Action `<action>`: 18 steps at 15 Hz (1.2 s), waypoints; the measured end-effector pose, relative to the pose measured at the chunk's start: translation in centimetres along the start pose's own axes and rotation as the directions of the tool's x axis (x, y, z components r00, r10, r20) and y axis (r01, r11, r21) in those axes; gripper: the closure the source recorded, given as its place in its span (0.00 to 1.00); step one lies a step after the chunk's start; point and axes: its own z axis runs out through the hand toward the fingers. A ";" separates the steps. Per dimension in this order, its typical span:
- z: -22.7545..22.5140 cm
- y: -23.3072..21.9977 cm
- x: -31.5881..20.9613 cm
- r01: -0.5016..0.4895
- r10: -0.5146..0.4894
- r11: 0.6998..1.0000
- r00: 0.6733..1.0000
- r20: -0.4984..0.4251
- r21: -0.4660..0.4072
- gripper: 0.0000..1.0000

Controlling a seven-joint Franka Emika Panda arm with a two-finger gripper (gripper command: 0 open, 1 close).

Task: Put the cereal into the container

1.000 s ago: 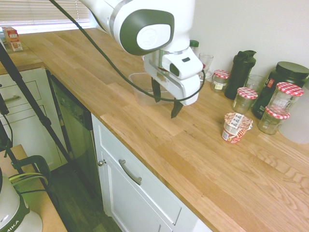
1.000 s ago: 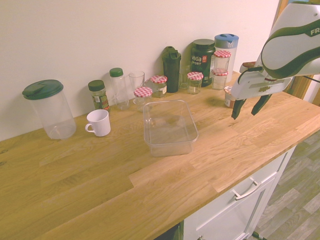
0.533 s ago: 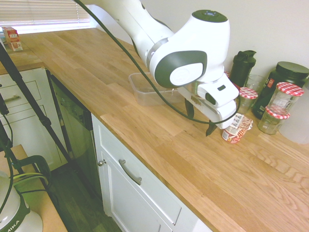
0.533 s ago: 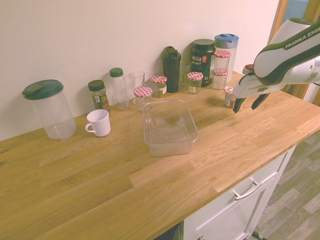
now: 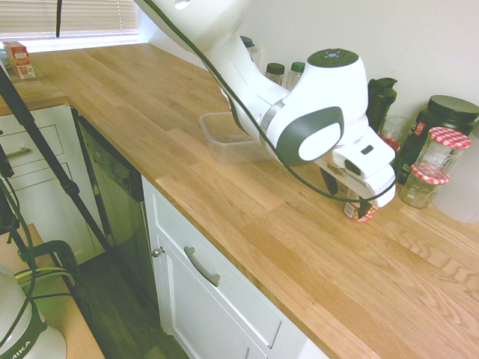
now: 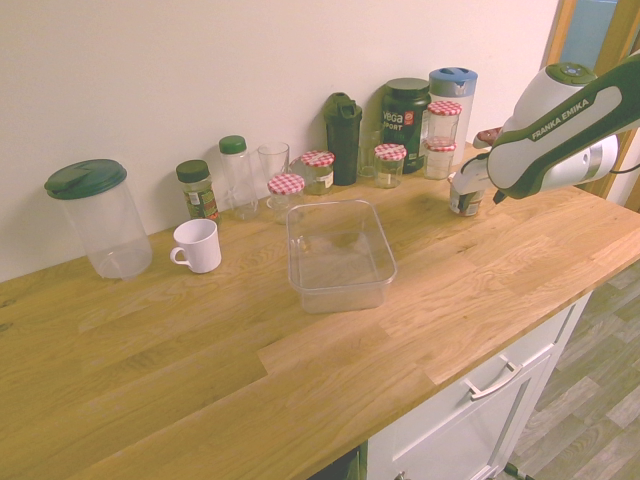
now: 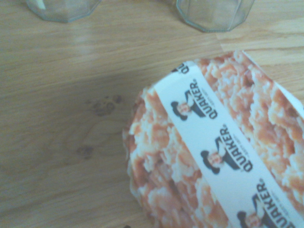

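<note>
Gripper arrived over the cereal cup, grasp not yet made.

The gripper (image 5: 346, 196) had swung from beside the container (image 6: 340, 255) across the bench (image 5: 247, 202) and dropped, fingers spread, on either side of the cereal (image 6: 463, 199), which stood upright by the jars. Its foil lid (image 7: 213, 147) filled the lower right of the wrist view. The container sat empty, well apart.

White glossy arm (image 5: 247, 67) with dark grey joint bands, black "FRANKA EMIKA" lettering, black cable alongside, white gripper (image 5: 352, 196) with black fingers.
</note>
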 end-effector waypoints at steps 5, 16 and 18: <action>1.7 -1.2 1.0 -0.011 0.012 0.999 1.000 -0.013 0.031 0.00; 3.0 -2.0 1.9 0.021 -0.019 0.998 0.999 -0.043 0.052 1.00; 3.0 -2.1 1.8 0.028 -0.026 0.998 0.999 -0.045 0.052 1.00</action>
